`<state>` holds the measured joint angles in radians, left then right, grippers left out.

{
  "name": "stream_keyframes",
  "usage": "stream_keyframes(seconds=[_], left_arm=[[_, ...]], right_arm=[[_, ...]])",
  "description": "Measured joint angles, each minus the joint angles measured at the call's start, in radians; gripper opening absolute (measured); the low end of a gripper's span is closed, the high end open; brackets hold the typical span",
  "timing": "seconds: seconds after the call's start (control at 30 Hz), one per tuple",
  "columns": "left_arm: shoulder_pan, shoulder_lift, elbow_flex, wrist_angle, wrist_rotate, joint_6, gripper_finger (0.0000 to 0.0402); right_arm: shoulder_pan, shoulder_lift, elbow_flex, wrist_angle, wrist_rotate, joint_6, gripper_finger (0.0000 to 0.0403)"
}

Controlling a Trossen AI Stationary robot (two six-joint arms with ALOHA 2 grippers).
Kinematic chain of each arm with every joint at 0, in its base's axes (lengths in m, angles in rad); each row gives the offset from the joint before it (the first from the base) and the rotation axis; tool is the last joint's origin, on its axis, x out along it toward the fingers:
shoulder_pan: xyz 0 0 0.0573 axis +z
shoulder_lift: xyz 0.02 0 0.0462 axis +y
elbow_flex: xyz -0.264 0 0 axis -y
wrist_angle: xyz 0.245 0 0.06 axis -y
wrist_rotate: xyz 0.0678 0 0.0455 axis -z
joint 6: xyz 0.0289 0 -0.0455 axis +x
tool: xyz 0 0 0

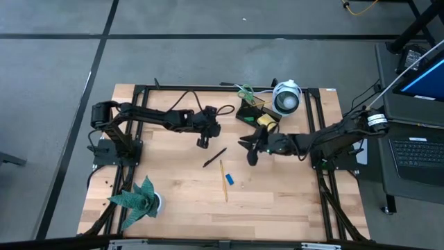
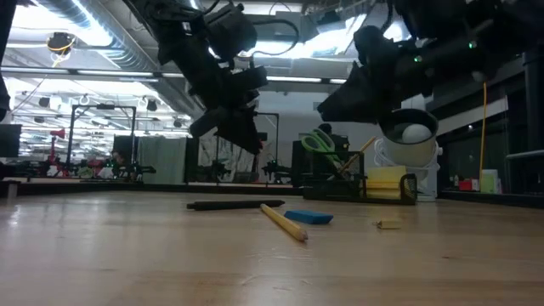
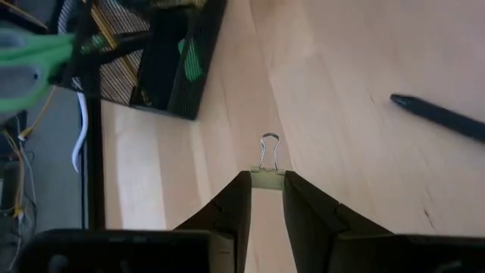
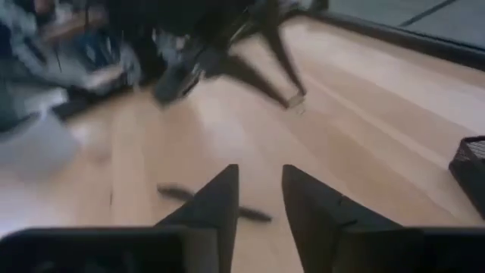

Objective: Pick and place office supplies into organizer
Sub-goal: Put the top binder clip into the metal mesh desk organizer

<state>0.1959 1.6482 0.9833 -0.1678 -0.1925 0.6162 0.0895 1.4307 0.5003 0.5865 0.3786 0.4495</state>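
The left gripper (image 3: 265, 199) is pinching a small pale binder clip (image 3: 268, 168) with wire loop handles above the smooth wooden table (image 1: 277, 201), while the right gripper's (image 4: 259, 199) dark tapered fingers are standing apart, holding nothing.

A green paper plant (image 1: 141, 196) stands at one corner of the wooden tabletop (image 1: 277, 201). A round white device (image 1: 286, 98) sits at the far edge. A laptop (image 1: 416, 149) is beside the tabletop.

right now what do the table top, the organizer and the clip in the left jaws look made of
Table top: pale wood with a smooth, light sheen; grain lines and plank seams show. Organizer: probably black metal mesh, going by its fine grid walls. Binder clip: bright wire loop, likely steel; its pale body could be painted metal or plastic.
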Motion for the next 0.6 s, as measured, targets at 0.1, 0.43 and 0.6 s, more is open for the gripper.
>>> stream_keyframes(seconds=[0.1,0.43,0.6], left_arm=[[-0.015,0.0,0.0,0.055,-0.006,0.002,0.0067],[-0.09,0.0,0.002,0.204,-0.106,0.059,0.0067],[-0.101,0.0,0.002,0.269,-0.106,0.053,0.0067]], right_arm=[[-0.034,0.0,-0.032,0.063,-0.008,0.089,0.012],[-0.102,0.0,-0.033,0.109,-0.095,0.152,0.0126],[-0.112,0.0,-0.032,0.119,-0.095,0.213,0.0126]])
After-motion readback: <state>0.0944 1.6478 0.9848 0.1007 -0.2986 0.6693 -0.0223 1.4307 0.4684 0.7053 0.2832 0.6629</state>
